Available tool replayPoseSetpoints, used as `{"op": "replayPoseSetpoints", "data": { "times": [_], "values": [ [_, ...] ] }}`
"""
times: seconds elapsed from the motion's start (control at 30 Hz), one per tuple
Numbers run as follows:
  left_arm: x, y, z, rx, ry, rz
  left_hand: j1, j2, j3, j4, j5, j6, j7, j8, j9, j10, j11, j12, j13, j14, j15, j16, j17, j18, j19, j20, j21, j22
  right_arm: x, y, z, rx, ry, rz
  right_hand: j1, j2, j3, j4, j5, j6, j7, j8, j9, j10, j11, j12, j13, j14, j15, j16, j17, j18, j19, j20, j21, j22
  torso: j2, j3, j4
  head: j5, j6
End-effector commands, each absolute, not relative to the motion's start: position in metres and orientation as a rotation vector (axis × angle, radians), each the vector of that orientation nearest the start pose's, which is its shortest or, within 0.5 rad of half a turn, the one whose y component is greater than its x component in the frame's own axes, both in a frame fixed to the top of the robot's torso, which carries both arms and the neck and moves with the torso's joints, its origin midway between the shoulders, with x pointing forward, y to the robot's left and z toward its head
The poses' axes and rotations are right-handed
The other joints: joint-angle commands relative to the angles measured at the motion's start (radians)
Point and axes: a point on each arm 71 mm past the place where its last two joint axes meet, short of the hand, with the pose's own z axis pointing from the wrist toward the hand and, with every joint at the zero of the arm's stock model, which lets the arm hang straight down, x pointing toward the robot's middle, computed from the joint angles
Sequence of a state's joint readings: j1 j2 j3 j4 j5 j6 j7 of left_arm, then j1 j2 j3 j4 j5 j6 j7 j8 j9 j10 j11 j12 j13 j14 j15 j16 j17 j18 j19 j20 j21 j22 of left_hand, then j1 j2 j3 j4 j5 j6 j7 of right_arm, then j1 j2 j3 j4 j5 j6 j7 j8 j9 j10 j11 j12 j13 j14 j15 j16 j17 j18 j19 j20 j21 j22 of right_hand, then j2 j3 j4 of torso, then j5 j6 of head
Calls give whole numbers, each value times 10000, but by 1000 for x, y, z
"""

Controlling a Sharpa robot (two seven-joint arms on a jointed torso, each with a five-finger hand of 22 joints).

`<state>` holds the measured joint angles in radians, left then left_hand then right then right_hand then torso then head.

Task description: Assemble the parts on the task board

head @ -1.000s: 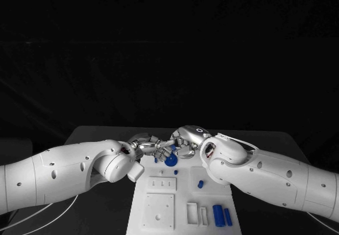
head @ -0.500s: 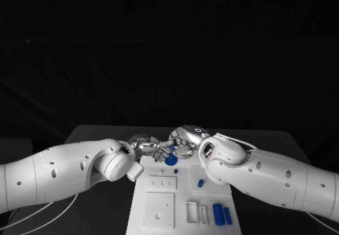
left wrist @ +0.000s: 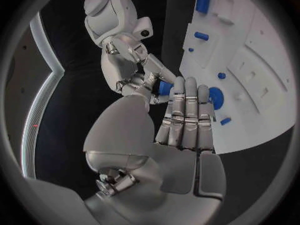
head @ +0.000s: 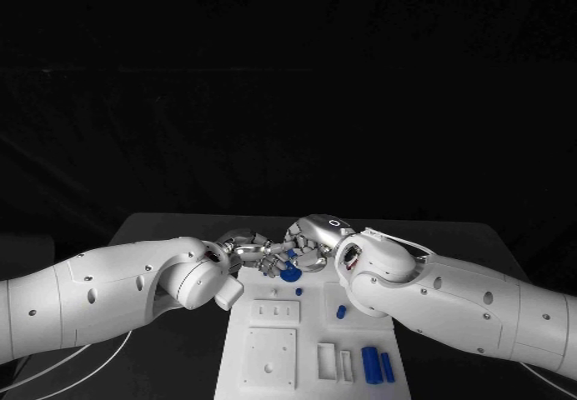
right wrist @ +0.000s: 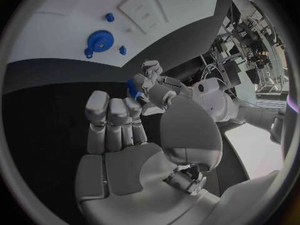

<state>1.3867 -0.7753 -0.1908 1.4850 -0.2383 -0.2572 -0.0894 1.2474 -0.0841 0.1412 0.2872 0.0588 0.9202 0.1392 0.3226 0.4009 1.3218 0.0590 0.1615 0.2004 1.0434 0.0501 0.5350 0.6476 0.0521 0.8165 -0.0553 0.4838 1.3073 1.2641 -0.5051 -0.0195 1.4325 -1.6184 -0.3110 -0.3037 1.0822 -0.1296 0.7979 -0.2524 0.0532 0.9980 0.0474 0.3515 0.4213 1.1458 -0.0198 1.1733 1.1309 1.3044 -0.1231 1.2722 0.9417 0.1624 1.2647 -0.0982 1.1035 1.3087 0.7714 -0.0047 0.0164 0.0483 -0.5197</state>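
**Two hands meet over the far end of the board, a small blue part between them**

At the far end of the task board (head: 274,333) the left hand (head: 253,247) and right hand (head: 310,242) close in on each other, fingertips nearly touching. In the left wrist view a small blue part (left wrist: 164,88) sits pinched in the right hand's fingertips, while the left hand's own fingers lie straight and pressed side by side, holding nothing that I can see. The right wrist view shows the same blue piece (right wrist: 133,87) where the two sets of fingertips meet; which hand bears its weight there is hard to tell.

A blue gear (head: 290,272) lies flat on the board just below the hands, with a small blue peg (head: 298,292) beside it. Further toward the robot sit a short blue cylinder (head: 340,313) and two longer blue bars (head: 378,367).

This looks like a handover or regrasp. To do it well, the receiving fingers should close firmly on the part before the giving fingers let go, and the exchange should stay above the board so a slip lands on it, not on the black table (head: 168,229)
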Motion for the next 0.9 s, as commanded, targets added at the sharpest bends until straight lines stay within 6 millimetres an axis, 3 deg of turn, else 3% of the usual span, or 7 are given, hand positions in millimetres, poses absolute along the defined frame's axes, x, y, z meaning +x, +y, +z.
{"op": "replayPoseSetpoints", "data": {
  "times": [0.03, 0.4, 0.77, 0.9],
  "values": [
    [503, 183, -170, -9141, 19328, -11623, 170, 38, 84, -8, 2, 102, -24, -38, -14, -25, -58, 12, 28, -8, -57, 16, 11, 51, -64, 2, 47, 203, 494, -52, -144, -3256, 15446, 6519, 9, -65, 41, -6, -11, 448, 398, 95, 119, 21, -48, -19, -7, 0, -87, -40, 0, 994, 59, -30, 33, 92, 4, -3, 1, 7, -14],
    [504, 182, -171, -9156, 19368, -11574, 739, 196, -5, -9, 9, 190, -54, -31, -36, -3, -80, 47, 144, 9, -67, 55, 24, 34, -95, -6, 124, 186, 492, -49, -146, -3346, 15519, 6548, 6, -70, 54, -6, -10, 449, 398, 94, 118, 24, -48, -17, -4, 3, -87, -43, -2, 994, 63, -26, 31, 90, 3, 3, -3, 17, -38],
    [505, 182, -171, -9199, 19429, -11493, 741, 152, -88, 20, -13, 269, -79, 0, -29, 43, -100, 77, 186, 43, -76, 82, 33, 22, -87, -9, 148, 180, 491, -47, -148, -3397, 15590, 6506, 6, -76, 63, -9, -9, 450, 397, 92, 117, 20, -49, -22, -8, 4, -88, -46, -2, 994, 66, -24, 30, 88, 0, 3, 1, 36, -45],
    [504, 182, -171, -9205, 19422, -11493, 1003, 305, -65, -8, 30, 367, -126, 31, -25, 103, -139, 113, 249, 79, -102, 120, 45, 13, -100, -33, 165, 166, 492, -49, -149, -3381, 15649, 6413, 6, -79, 69, -12, -9, 451, 397, 92, 117, 23, -49, -19, -5, 5, -88, -48, -3, 994, 67, -22, 30, 88, -2, 3, -4, 32, -51]
  ]
}}
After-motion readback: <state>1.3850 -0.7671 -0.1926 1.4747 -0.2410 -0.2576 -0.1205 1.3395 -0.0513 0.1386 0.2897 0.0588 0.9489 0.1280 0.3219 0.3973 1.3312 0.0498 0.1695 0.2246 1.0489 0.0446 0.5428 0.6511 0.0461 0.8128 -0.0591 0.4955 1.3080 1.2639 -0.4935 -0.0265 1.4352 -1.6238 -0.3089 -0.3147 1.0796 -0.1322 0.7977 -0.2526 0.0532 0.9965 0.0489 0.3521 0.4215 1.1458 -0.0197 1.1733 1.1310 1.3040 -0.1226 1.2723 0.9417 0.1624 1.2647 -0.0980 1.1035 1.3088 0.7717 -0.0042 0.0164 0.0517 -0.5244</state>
